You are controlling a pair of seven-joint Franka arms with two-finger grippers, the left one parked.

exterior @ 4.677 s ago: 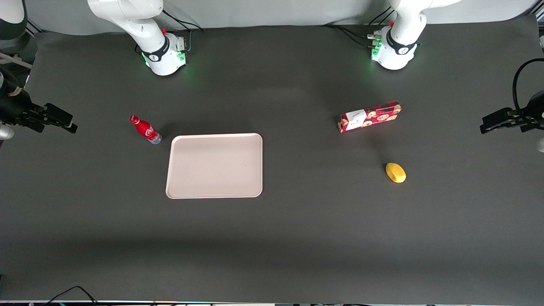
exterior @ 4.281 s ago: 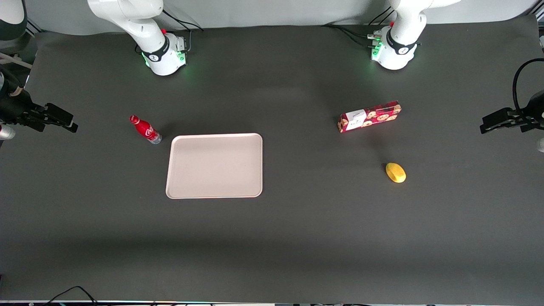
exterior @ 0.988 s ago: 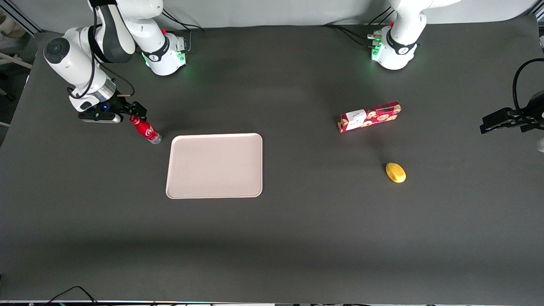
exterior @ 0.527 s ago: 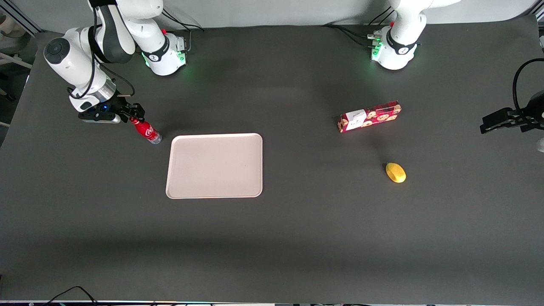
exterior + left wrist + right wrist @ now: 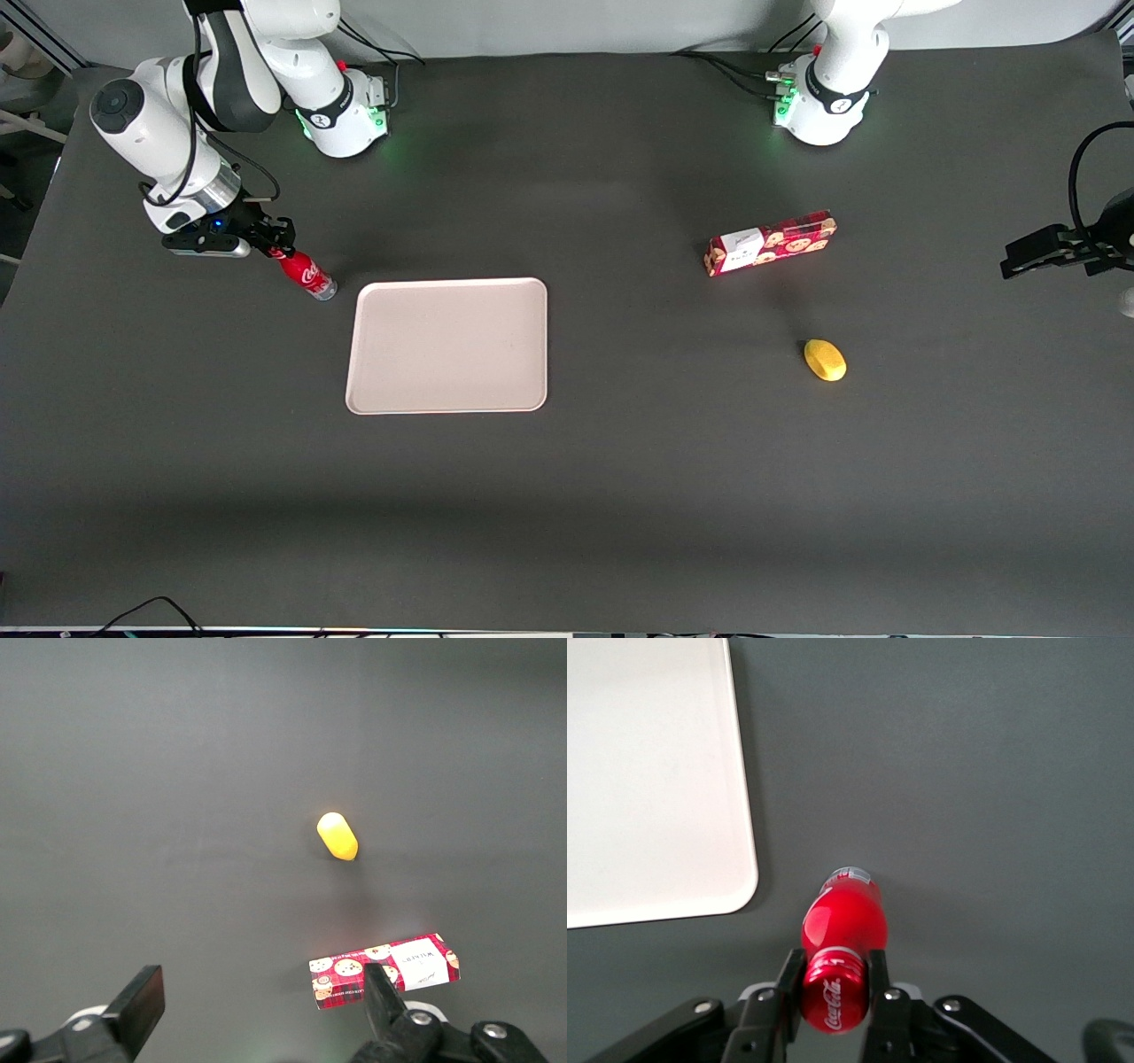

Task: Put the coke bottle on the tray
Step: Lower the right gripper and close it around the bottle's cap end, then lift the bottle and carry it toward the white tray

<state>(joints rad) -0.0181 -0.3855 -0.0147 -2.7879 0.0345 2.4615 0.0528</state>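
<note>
A dark grey table (image 5: 620, 496) carries four things. The coke bottle (image 5: 304, 272), small and red with a white script logo, stands on the table toward the working arm's end, just beside the tray's (image 5: 447, 346) corner that lies farthest from the front camera. Bottle and tray do not touch. The tray is a large pale pinkish-beige rectangle with rounded corners, lying flat, with nothing on it.

The gripper (image 5: 277, 241) is at the top of the bottle. In the right wrist view the gripper (image 5: 834, 979) has its two black fingers (image 5: 789, 973) pressed against either side of the bottle's red cap (image 5: 833, 990), holding it.

Toward the parked arm's end of the table lie a flat red cookie box (image 5: 770, 243) and, nearer the front camera, a small yellow rounded object (image 5: 825, 360).
</note>
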